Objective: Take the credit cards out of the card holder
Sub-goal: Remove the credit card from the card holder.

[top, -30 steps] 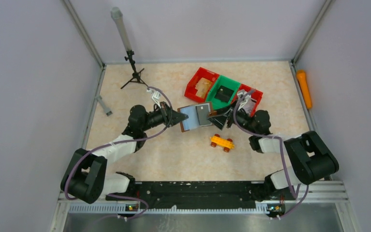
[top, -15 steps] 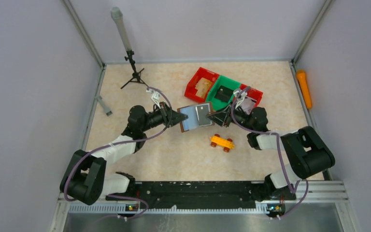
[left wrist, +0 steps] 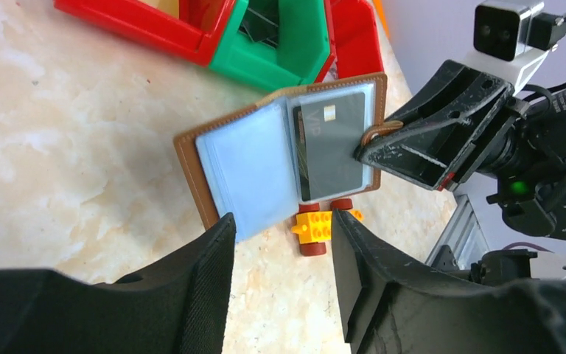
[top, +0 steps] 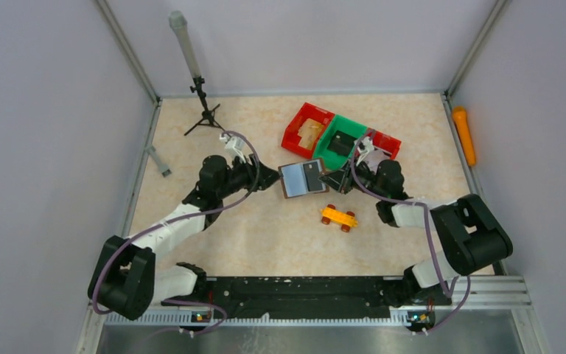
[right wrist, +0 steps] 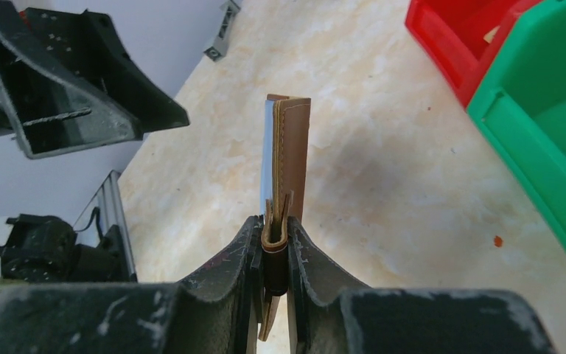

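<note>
The task is barely begun. The card holder [top: 301,179] hangs open like a book near the middle of the table [top: 228,236], just in front of the bins. A dark grey card [left wrist: 332,144] with a small chip sits fully inside its right-hand pocket. The left-hand pockets look pale blue, and whether they hold more cards cannot be told. No card is seen lying loose on the table, so by the look of it every card has yet to come out.

The right claw [right wrist: 274,236] is closed tight on the holder's right edge, pinching the brown cover and a pocket leaf together, and appears to hold it clear of the surface. The left claw [top: 271,177] stands just left of the holder with its fingers spread wide and nothing between them (it does not touch the leather). Most likely it is lined up to reach in for the card, though that is a guess.

The table is a pale, marbled beige. At the far side, 3 bins sit in a row: a red bin [top: 304,127], a green bin [top: 339,139] with something dark inside, too small to name, and another red bin [top: 385,141]. An orange toy car [top: 338,217] lies near the holder, on its near side. A small black tripod [top: 205,110] stands at the far left. Plain grey walls close in 3 sides.
</note>
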